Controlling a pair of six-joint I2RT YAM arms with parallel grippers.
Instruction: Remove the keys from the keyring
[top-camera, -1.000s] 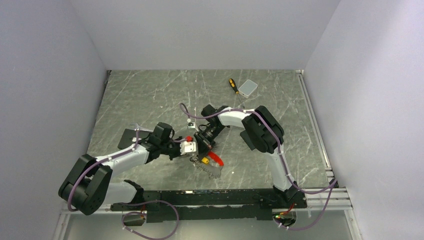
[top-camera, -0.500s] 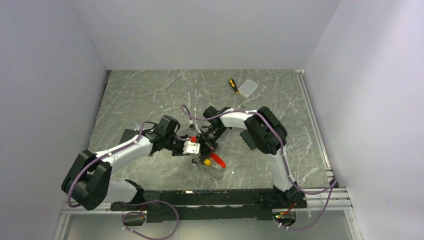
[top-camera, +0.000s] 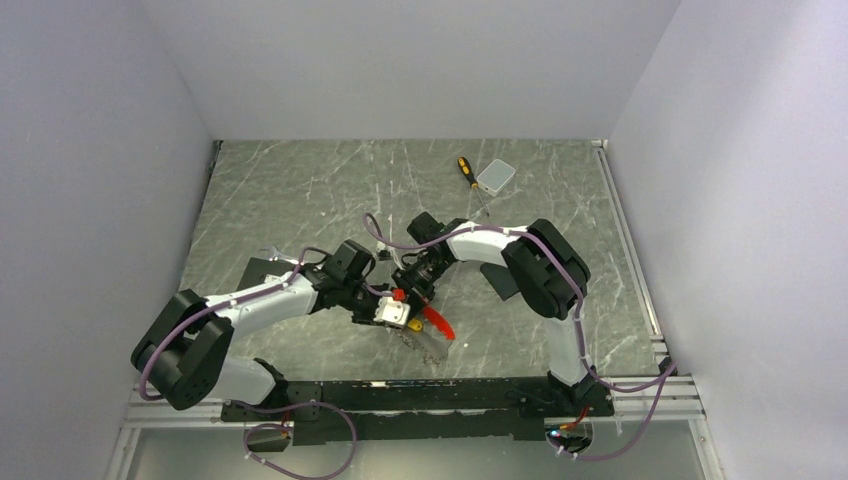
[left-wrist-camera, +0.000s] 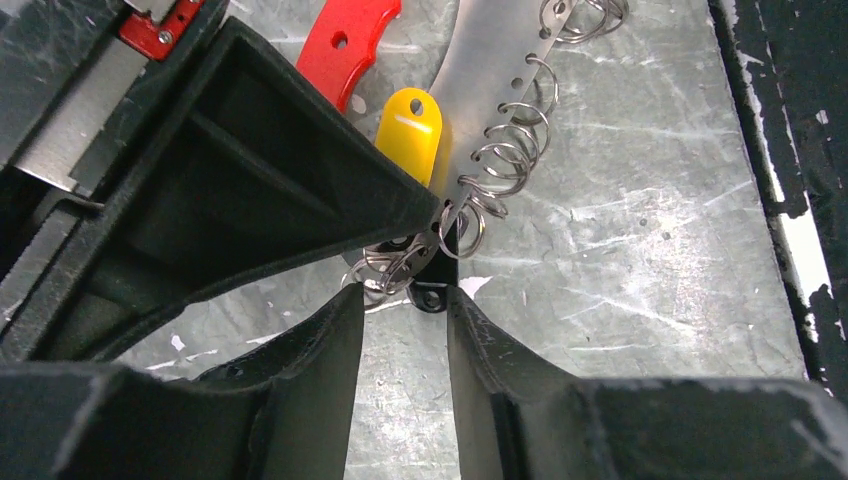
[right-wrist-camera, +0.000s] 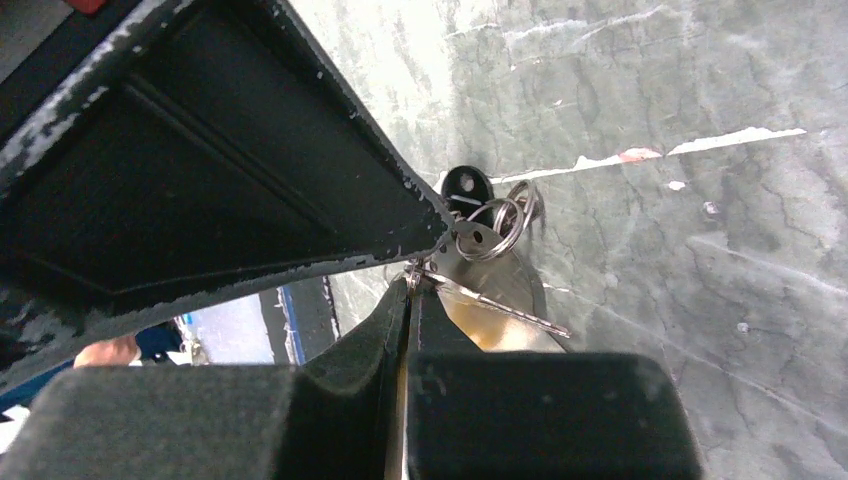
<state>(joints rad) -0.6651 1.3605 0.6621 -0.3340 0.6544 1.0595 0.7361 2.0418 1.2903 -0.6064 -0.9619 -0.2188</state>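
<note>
The keyring bunch (left-wrist-camera: 420, 262) is a tangle of thin wire rings with a black key head (left-wrist-camera: 432, 297), a yellow tag (left-wrist-camera: 410, 122), a red curved strip (left-wrist-camera: 345, 45) and a silvery perforated strip (left-wrist-camera: 490, 75) carrying more rings. It lies near the table's front middle (top-camera: 425, 335). My left gripper (left-wrist-camera: 405, 297) is open, its fingertips on either side of the black key head and rings. My right gripper (right-wrist-camera: 412, 285) is shut on a thin ring of the bunch. A silvery key (right-wrist-camera: 495, 303), rings (right-wrist-camera: 503, 222) and the black key head (right-wrist-camera: 462, 186) lie just past its tips.
A yellow-handled screwdriver (top-camera: 465, 170) and a small clear box (top-camera: 495, 176) lie at the back right. A dark flat pad (top-camera: 258, 272) lies under the left arm. The black rail (top-camera: 430, 395) runs along the front edge, close to the bunch.
My left arm has swung right and toward the front, bringing its open gripper up to the bunch. My right gripper has stayed shut at the bunch, shifting only slightly.
</note>
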